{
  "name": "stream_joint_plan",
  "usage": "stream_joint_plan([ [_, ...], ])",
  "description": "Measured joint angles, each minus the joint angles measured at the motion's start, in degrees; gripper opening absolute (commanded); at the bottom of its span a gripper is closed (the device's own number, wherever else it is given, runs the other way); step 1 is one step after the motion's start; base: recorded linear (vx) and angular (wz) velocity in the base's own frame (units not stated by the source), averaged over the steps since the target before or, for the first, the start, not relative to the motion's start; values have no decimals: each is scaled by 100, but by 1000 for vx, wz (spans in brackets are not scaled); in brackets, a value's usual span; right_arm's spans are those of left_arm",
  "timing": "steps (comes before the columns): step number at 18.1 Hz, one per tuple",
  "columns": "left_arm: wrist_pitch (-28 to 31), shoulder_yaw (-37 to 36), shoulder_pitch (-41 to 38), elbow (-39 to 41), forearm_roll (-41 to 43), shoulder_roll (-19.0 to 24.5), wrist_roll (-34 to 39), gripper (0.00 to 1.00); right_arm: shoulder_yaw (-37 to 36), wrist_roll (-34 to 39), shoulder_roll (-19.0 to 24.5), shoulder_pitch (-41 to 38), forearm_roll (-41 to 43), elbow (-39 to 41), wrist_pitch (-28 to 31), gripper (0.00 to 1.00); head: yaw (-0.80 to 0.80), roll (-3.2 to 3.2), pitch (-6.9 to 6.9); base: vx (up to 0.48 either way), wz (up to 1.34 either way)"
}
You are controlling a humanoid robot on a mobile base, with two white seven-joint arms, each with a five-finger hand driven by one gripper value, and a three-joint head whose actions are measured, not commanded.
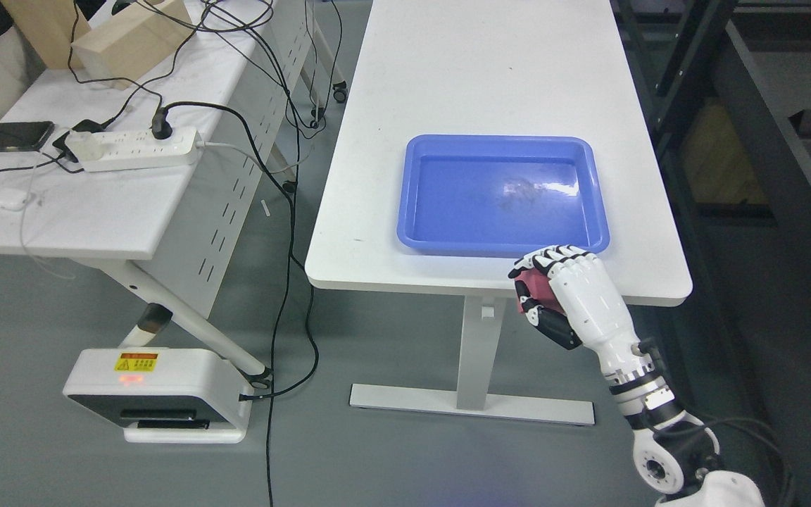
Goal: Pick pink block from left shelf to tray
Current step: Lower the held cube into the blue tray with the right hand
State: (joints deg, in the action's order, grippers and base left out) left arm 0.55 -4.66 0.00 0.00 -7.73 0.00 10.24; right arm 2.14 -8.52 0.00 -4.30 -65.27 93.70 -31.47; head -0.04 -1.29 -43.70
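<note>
My right hand (543,285) comes in from the lower right and is shut on a pink block (536,289). The block shows between the curled white fingers and the dark thumb. The hand hovers at the near edge of the white table (490,63), just in front of the blue tray's near right corner. The blue tray (428,151) lies on the table and holds nothing. My left arm is out of view.
A second white table (96,204) at the left carries a power strip (134,148), cables, a phone (10,136) and wooden blocks. A white floor unit (159,394) stands below it. Dark shelving (764,120) runs along the right side.
</note>
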Motion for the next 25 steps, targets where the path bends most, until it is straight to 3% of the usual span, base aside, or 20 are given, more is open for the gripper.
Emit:
stream_joint_plan([
  [17, 0, 0, 0, 0, 0, 0, 0, 100, 99, 156, 0, -156, -208, 6, -40, 5, 0, 0, 0, 206, -7],
  [21, 0, 0, 0, 0, 0, 0, 0, 100, 110, 156, 0, -221, -211, 7, -81, 30, 0, 0, 0, 95, 0],
  [23, 0, 0, 0, 0, 0, 0, 0, 100, 114, 156, 0, -255, -195, 7, -94, 54, 0, 0, 0, 49, 0],
  [25, 0, 0, 0, 0, 0, 0, 0, 100, 117, 163, 0, -281, -167, 7, -109, 66, 0, 0, 0, 26, 0],
])
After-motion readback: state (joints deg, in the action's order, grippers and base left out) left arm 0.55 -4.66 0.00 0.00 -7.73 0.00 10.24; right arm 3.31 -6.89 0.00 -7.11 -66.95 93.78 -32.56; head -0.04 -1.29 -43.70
